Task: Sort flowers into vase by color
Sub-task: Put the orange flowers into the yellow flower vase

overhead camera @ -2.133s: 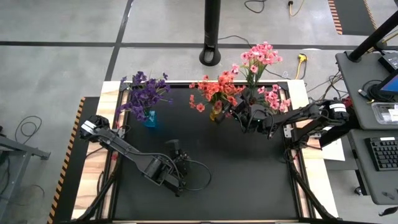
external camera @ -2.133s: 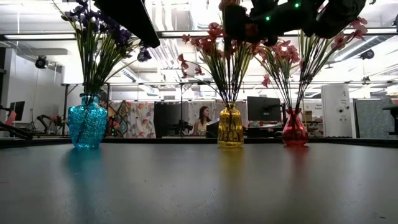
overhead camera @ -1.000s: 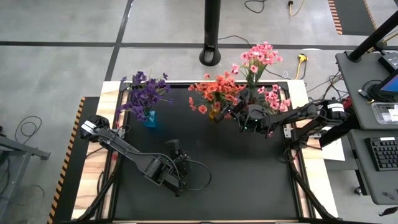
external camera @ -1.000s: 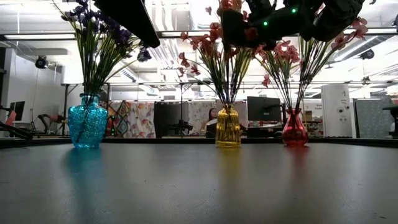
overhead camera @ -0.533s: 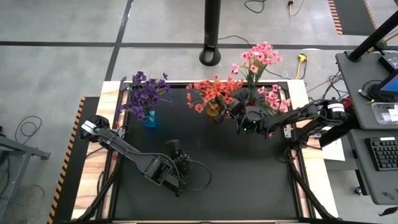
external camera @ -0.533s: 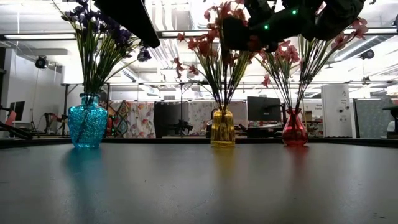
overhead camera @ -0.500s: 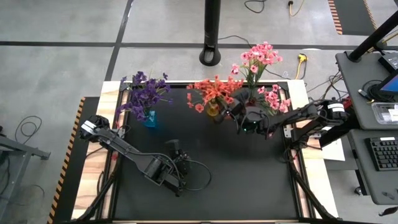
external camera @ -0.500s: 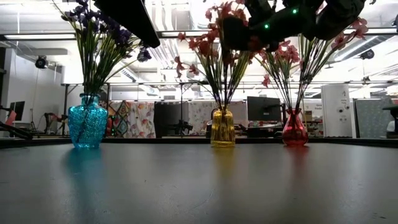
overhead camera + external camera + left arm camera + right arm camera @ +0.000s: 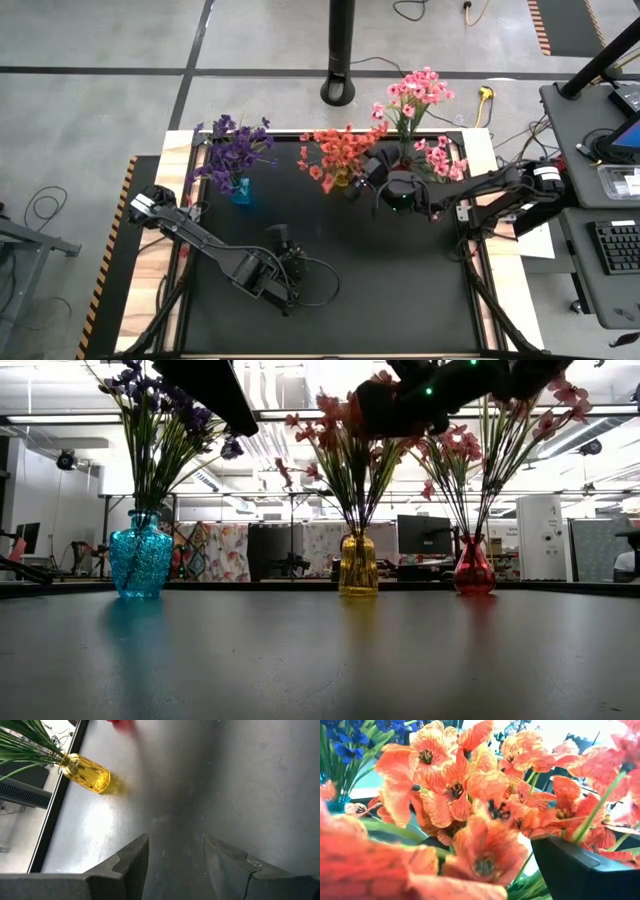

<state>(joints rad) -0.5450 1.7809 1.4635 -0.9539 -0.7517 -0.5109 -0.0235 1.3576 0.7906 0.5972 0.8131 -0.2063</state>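
Letting go at the yellow vase (image 9: 358, 565)
Right gripper (image 9: 378, 178) seems parted among the orange-red flowers (image 9: 335, 150); back straight out, no snagging stems.

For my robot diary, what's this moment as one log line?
right hand: open by orange flowers | orange flowers: in yellow vase | left hand: waiting, empty
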